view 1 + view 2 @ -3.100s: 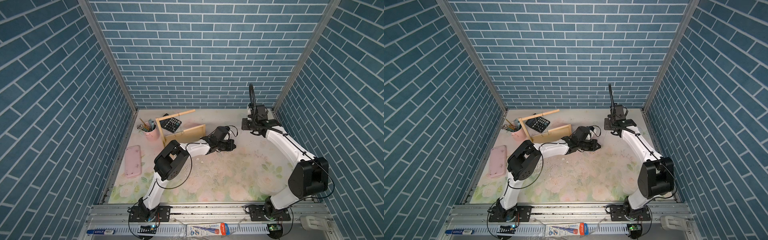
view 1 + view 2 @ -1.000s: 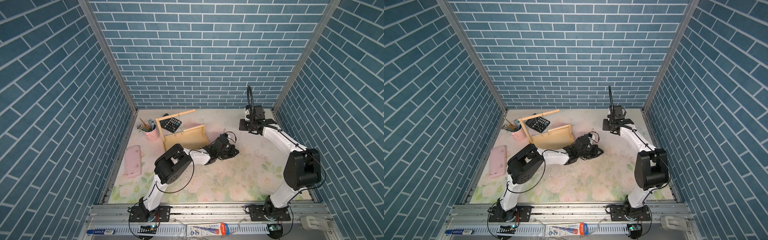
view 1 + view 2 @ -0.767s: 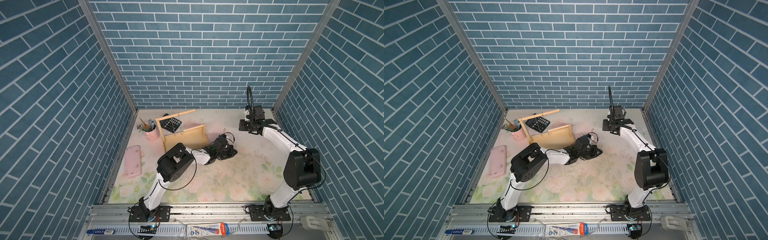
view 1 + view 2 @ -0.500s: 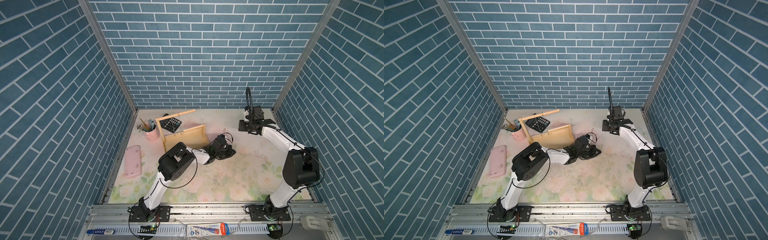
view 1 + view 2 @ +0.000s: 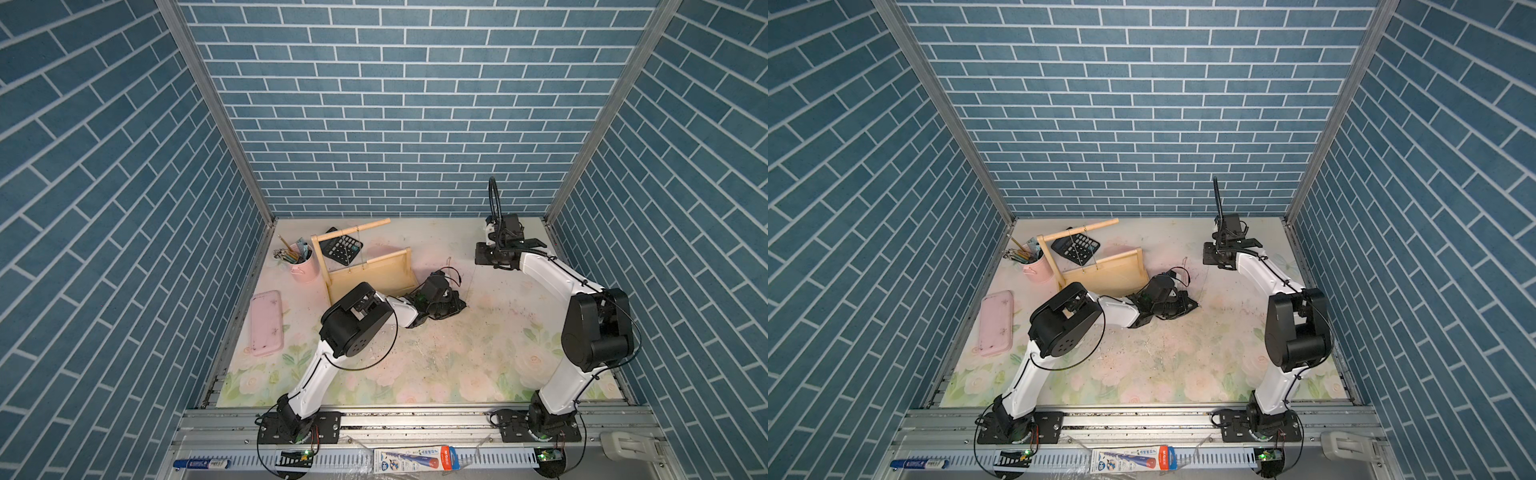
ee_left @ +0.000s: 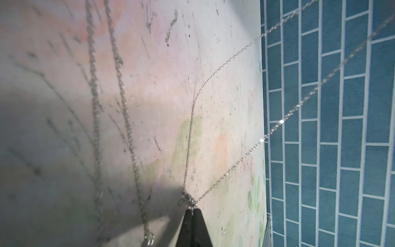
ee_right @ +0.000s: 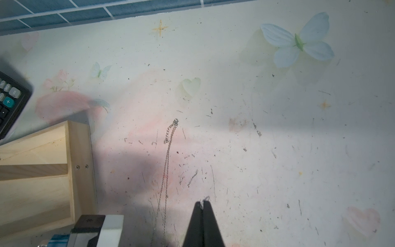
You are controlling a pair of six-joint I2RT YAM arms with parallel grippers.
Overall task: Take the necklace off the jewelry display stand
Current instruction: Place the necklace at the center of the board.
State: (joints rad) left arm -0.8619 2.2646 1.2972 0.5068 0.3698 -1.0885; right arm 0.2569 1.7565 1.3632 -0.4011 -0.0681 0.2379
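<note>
Over on the left, the pink case [image 5: 267,322] and the pencil cup [image 5: 304,266] are sitting by the wall. Next to them the jewelry display stand [image 5: 376,278] is sitting with a calculator [image 5: 341,249] lying behind it. A hair-thin line seems to be dangling from its upper bar [image 5: 353,230], but I cannot tell whether that is a chain.

Just right of the stand's tray, the left gripper [image 6: 193,210] is lying low over the floral mat [image 5: 457,357]. Its jaws are pressed together, pinching the necklace [image 6: 190,119] at a knot of links. From there two fine strands are running off toward the right arm.

Further right, near the back corner, the right gripper [image 7: 203,206] is keeping its jaws closed too, nipping a tiny bit of silver chain at the very tips. A loose length ending in the clasp [image 7: 175,122] is trailing across the mat between it and the stand.

So I am judging the main part done: the chain is looking clear of both dowels, strung between the two arms beside the stand. What is remaining is laying it on open mat and letting go, without snagging the tray.
</note>
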